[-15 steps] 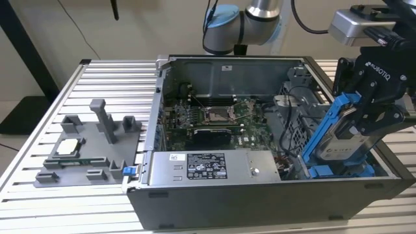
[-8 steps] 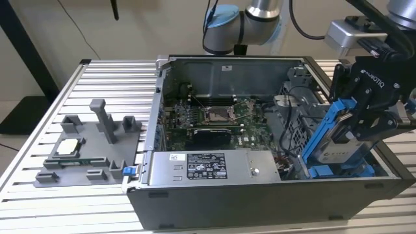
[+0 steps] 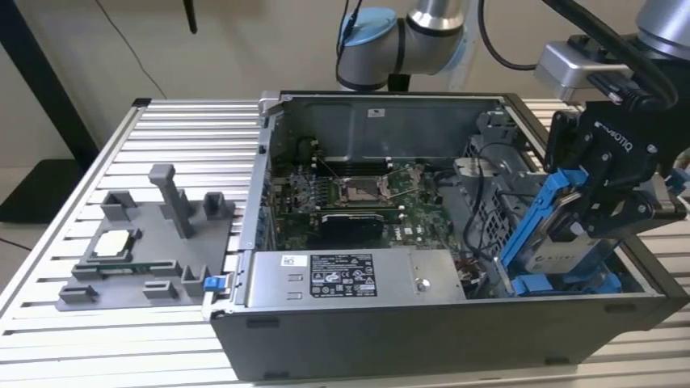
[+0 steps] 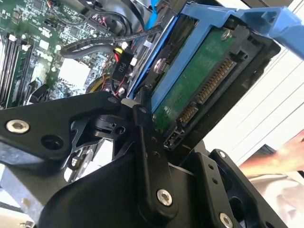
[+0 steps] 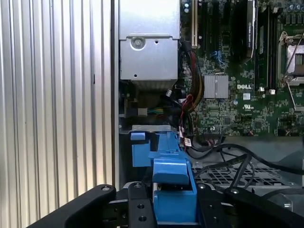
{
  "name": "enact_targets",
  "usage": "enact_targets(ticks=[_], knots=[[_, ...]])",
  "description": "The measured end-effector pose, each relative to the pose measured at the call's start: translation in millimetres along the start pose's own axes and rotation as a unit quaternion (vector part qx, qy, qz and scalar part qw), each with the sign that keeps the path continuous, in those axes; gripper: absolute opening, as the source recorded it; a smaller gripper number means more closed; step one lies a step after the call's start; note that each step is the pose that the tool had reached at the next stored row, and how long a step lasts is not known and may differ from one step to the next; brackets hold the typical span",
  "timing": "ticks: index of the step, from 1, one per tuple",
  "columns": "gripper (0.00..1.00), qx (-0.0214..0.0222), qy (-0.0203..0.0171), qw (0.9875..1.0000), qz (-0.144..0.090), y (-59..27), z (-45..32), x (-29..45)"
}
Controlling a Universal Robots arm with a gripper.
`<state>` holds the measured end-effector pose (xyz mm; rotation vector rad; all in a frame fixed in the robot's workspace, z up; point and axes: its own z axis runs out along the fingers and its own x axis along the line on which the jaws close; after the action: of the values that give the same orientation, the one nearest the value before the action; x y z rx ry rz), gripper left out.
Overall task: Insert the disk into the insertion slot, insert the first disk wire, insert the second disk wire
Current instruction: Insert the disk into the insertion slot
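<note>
Clamping the silver-white, blue-framed disk [image 3: 563, 242], the black gripper [image 3: 591, 214] holds it tilted to meet the grey sheet-metal insertion slot [image 3: 555, 284], lower right.

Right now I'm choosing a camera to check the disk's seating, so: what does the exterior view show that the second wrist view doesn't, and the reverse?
The exterior view adds the whole open computer case, its power-supply box, and the grey fixture on the slatted table. The second wrist view adds the underside of the disk, a green circuit board with its connector, and a person's hand at the edge. Both show the gripper clamped on the disk in its blue carrier, and the motherboard.
</note>
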<state>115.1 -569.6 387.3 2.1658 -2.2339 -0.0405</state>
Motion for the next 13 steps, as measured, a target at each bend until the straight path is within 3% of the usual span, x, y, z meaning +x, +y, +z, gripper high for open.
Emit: enact_targets(ticks=[9,13], knots=[[1.00,0.0001,0.0000,1.0000,0.000,0.1,-3.4,-0.4],[1.00,0.0002,-0.0004,1.0000,0.000,0.1,-4.4,-4.0]])
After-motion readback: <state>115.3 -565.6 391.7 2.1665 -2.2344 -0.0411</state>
